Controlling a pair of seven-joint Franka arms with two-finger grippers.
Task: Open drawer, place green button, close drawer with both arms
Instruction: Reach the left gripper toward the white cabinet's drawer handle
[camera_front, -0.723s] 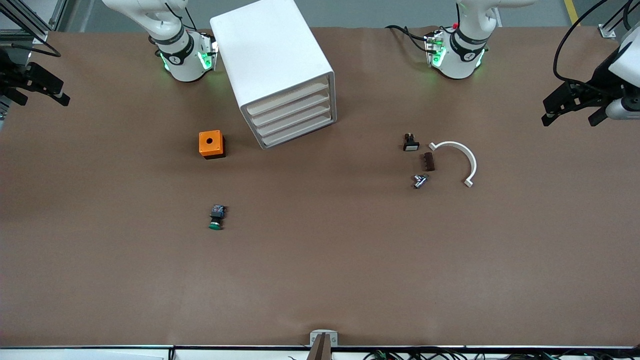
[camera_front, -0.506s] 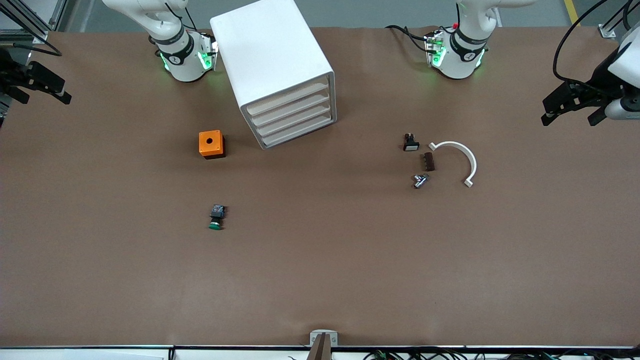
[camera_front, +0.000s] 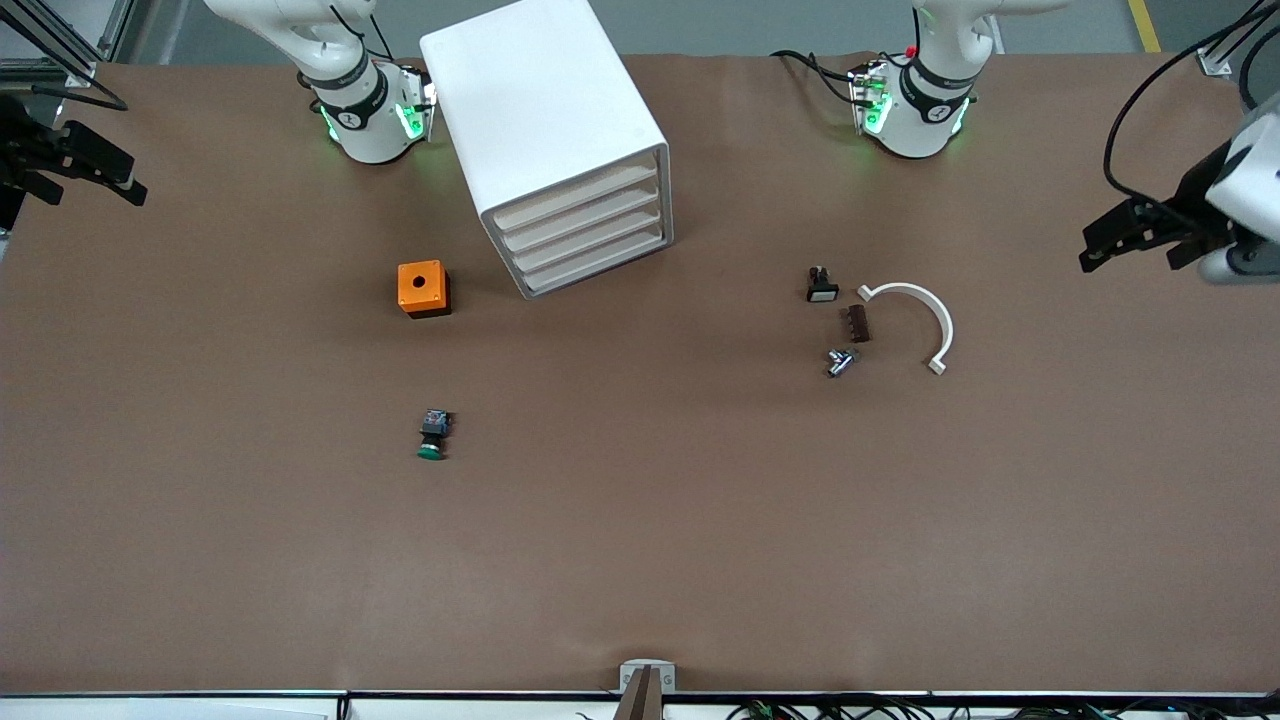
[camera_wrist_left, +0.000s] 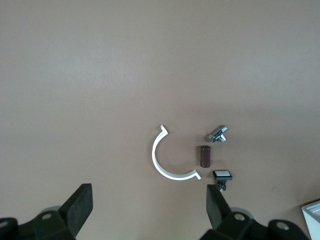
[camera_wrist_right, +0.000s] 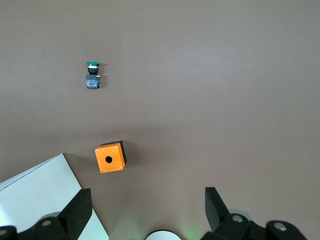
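Observation:
The white cabinet (camera_front: 550, 140) stands between the two arm bases, with all of its stacked drawers (camera_front: 585, 235) shut. The button (camera_front: 433, 436), green cap on a black-and-blue body, lies on its side on the brown table, nearer to the front camera than the cabinet; the right wrist view shows the button (camera_wrist_right: 93, 75) too. My right gripper (camera_front: 95, 198) hangs open and empty over the table edge at the right arm's end. My left gripper (camera_front: 1128, 260) hangs open and empty over the table at the left arm's end. In the wrist views, the left gripper (camera_wrist_left: 149, 212) and the right gripper (camera_wrist_right: 148, 212) hold nothing.
An orange box with a hole (camera_front: 423, 288) sits beside the cabinet, between it and the button. Toward the left arm's end lie a black part with a white cap (camera_front: 821, 285), a brown block (camera_front: 857, 324), a small metal piece (camera_front: 840, 361) and a white curved clamp (camera_front: 925, 320).
The left gripper has sunk a little in the front view. The right gripper has crept slightly over the table. Nothing on the table has moved.

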